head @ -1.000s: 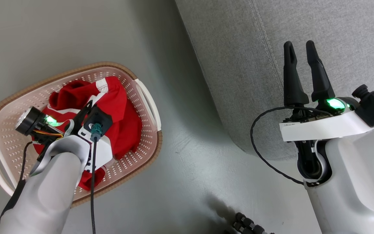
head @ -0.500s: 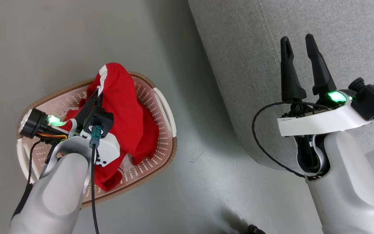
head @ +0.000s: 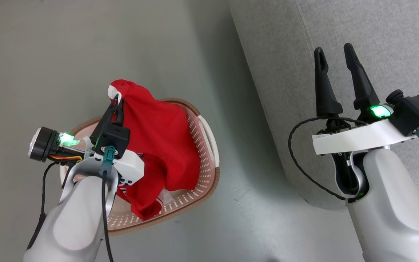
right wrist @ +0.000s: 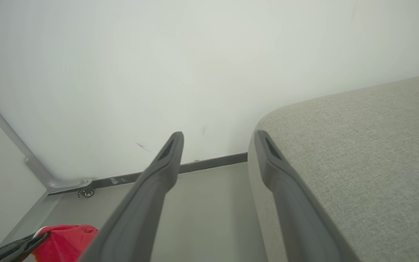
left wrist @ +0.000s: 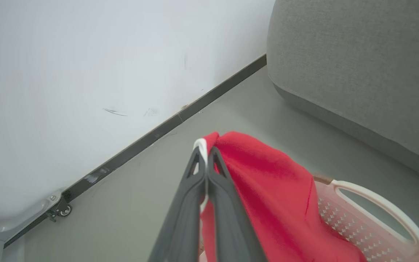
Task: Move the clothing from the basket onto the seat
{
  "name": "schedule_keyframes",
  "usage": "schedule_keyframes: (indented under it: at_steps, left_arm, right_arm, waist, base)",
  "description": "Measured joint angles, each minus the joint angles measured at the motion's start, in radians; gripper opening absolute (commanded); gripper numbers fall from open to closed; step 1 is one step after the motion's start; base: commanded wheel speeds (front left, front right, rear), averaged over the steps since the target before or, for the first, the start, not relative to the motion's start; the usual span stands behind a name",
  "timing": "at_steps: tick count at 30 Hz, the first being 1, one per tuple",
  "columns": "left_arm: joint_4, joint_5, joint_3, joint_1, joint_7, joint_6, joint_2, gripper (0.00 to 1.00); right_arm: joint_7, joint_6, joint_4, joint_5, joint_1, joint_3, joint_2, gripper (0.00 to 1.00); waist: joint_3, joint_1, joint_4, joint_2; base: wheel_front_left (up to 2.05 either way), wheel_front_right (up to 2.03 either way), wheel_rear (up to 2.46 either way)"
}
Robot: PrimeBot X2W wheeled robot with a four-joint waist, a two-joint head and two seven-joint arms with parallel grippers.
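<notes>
Above the basket (head: pixel 194 125), the red clothing (head: pixel 158 145) hung from the left gripper (head: pixel 116 100), whose two fingers were pressed together on a white-trimmed edge. A second before, the garment had lain bunched inside the basket. Now its upper part was raised clear of the rim, with much of it still inside. Judged from this, the pick-up was under way, and the carry to the grey seat (head: pixel 340 29), off to the robot's right, was still to come. The right gripper (head: pixel 334 52) was poised over the seat's edge, fingers apart, holding nothing. The left forearm (head: pixel 78 218) hid the basket's near side, so whether more clothing lay underneath could not be told. The dark lettering was too covered to read.
</notes>
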Motion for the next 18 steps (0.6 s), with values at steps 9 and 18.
schedule_keyframes:
  at_steps: [9,18]
  left_arm:
    - [-0.085,-0.039,0.018,0.063,-0.001,0.020,-0.005,0.00]
    - [-0.191,-0.061,0.038,0.116,-0.002,0.031,0.010,0.00]
  right_arm:
    - [0.000,0.000,0.029,-0.059,0.033,-0.037,-0.002,1.00]
    - [0.000,0.000,0.049,-0.084,0.095,-0.051,-0.004,1.00]
  waist:
    - [-0.098,0.0000,0.054,0.0000]
    - [-0.206,0.0000,0.107,0.0000]
  base:
    - [0.00,0.00,0.00]
    - [0.00,0.00,0.00]
